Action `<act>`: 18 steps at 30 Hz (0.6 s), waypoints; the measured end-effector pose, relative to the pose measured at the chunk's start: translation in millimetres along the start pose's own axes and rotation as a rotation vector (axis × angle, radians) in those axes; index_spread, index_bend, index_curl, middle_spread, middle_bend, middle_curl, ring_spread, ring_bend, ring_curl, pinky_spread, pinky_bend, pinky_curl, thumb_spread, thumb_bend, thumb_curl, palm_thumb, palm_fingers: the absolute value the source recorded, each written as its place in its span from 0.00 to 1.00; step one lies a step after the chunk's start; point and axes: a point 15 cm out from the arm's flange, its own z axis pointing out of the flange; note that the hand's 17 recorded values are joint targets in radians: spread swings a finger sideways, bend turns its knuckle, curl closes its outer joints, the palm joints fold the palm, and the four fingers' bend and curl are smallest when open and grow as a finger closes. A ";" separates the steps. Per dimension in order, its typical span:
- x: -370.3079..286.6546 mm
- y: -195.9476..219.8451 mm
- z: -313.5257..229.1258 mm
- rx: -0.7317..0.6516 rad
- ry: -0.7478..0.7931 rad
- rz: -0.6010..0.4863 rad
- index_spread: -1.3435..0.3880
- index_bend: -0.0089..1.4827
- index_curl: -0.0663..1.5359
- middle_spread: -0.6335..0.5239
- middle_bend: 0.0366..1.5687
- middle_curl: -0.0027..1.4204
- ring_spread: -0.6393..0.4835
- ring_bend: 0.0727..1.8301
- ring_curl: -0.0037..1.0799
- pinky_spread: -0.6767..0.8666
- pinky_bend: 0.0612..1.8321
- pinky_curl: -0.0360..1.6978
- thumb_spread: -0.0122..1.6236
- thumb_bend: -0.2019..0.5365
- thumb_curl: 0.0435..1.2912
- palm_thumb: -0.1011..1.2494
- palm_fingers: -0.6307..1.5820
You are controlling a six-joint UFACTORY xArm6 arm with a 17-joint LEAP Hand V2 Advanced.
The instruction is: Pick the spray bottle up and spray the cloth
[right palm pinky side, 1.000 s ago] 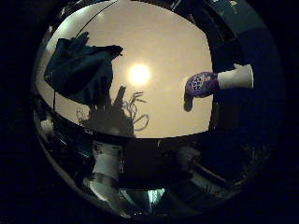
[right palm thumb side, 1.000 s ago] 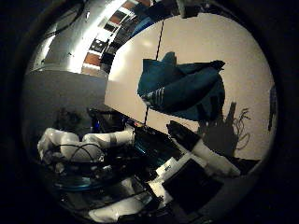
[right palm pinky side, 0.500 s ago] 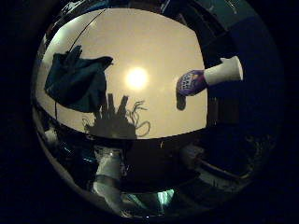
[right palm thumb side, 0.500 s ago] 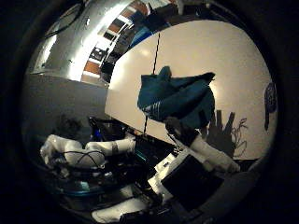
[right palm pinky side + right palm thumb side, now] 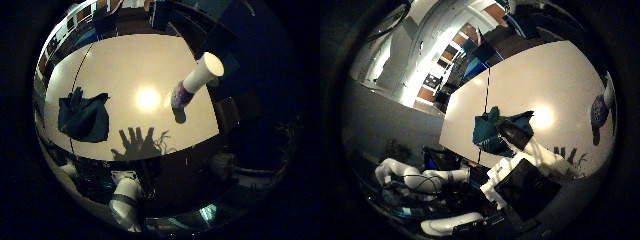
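in the little finger side view we see the spray bottle standing upright on the pale desk, purple body and white top, with a bright glare spot just beside it. the dark teal cloth lies crumpled on the same desk, well apart from the bottle, on the far side of the glare. the hand's shadow falls on the desk edge between them, with its fingers spread, so we judge the hand released and holding nothing, high above both.

in the thumb side view the cloth sits mid-desk, partly behind a dark fingertip, and the bottle shows only at the desk's far edge from the cloth.

we judge the bottle light, stiff plastic, smooth and likely to roll if laid flat. we would take it round the purple body near the neck, so a finger can reach the trigger. the cloth is soft and needs no holding.
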 end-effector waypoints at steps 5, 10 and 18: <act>18.6 -2.1 -12.0 0.044 0.010 0.035 0.61 0.12 0.24 0.57 0.11 0.25 0.74 0.07 0.22 0.69 0.08 0.20 0.60 0.24 0.24 0.59 0.43; 36.4 -0.5 -18.8 0.077 0.012 0.079 0.61 0.12 0.24 0.56 0.11 0.25 0.74 0.07 0.23 0.69 0.08 0.20 0.60 0.24 0.25 0.59 0.43; 65.2 5.7 -32.7 0.144 0.008 0.162 0.61 0.12 0.24 0.56 0.12 0.25 0.74 0.07 0.23 0.69 0.08 0.19 0.60 0.24 0.25 0.59 0.44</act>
